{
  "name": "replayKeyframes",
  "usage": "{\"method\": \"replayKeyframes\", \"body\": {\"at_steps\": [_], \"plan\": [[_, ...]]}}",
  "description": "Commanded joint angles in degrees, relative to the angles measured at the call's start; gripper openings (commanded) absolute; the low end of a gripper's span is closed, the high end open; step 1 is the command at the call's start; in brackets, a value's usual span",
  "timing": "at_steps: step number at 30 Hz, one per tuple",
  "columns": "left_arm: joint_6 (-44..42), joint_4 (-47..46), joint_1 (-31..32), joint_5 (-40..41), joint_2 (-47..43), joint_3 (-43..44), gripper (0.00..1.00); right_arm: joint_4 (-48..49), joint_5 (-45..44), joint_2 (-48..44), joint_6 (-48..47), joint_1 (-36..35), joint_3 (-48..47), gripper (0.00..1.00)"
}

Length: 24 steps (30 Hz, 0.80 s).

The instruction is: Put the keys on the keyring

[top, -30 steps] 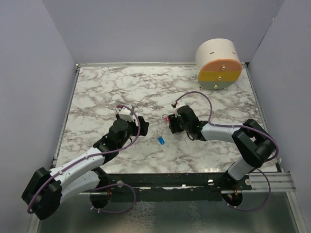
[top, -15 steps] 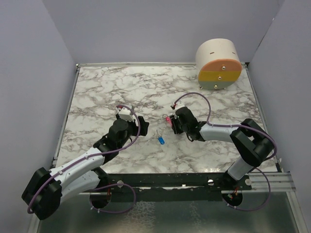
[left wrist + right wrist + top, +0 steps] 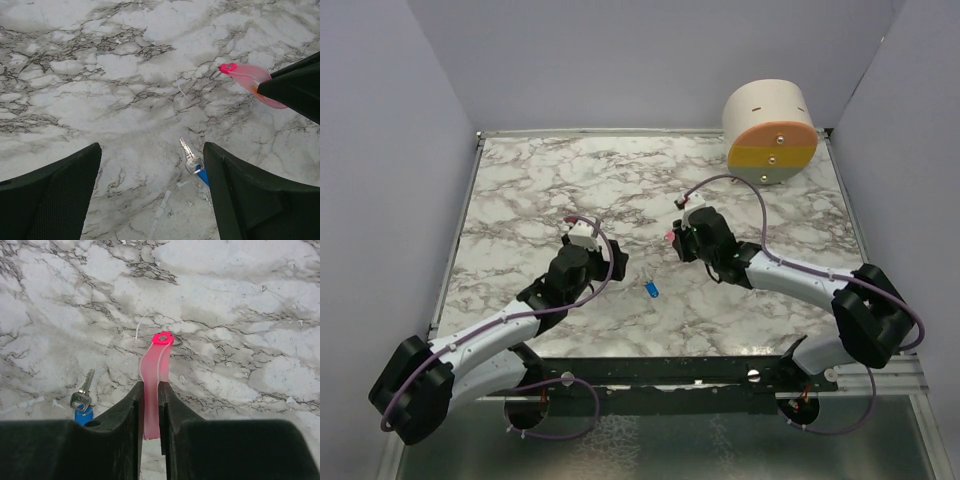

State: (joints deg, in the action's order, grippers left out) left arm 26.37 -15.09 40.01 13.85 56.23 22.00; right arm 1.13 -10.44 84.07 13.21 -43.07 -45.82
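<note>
The key (image 3: 650, 289), blue plastic head and short silver blade, lies flat on the marble between the arms. It shows in the left wrist view (image 3: 192, 161) beside the right finger, and in the right wrist view (image 3: 82, 399) at lower left. My right gripper (image 3: 674, 241) is shut on the keyring's pink bar tag (image 3: 154, 385), which sticks out ahead of the fingers (image 3: 128, 410) with the thin silver ring (image 3: 170, 342) at its far end, above the table. The tag also shows in the left wrist view (image 3: 247, 79). My left gripper (image 3: 605, 262) is open and empty, left of the key.
A round cream drum (image 3: 771, 132) with orange, yellow and grey bands on its face lies at the back right corner. Grey walls close in the marble table (image 3: 570, 180) on three sides.
My right arm has lifted with the pink tag in its grip. The left arm has stayed nearly still. The key has not moved.
</note>
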Motion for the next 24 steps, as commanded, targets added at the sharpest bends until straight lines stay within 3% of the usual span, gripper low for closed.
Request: {"method": "replayKeyframes", "body": {"at_steps": [1,24], "plan": [[-0.68,-3.35,0.64,-0.01,0.68,1.25,0.85,-3.35,0.81,-3.76,-0.07,-0.41,-1.92,0.16],[-12.06,-19.02,2.08,-10.06,9.04,1.32,0.68,-11.9,7.4,-14.17,-0.2,-0.44,-5.09,0.13]]}}
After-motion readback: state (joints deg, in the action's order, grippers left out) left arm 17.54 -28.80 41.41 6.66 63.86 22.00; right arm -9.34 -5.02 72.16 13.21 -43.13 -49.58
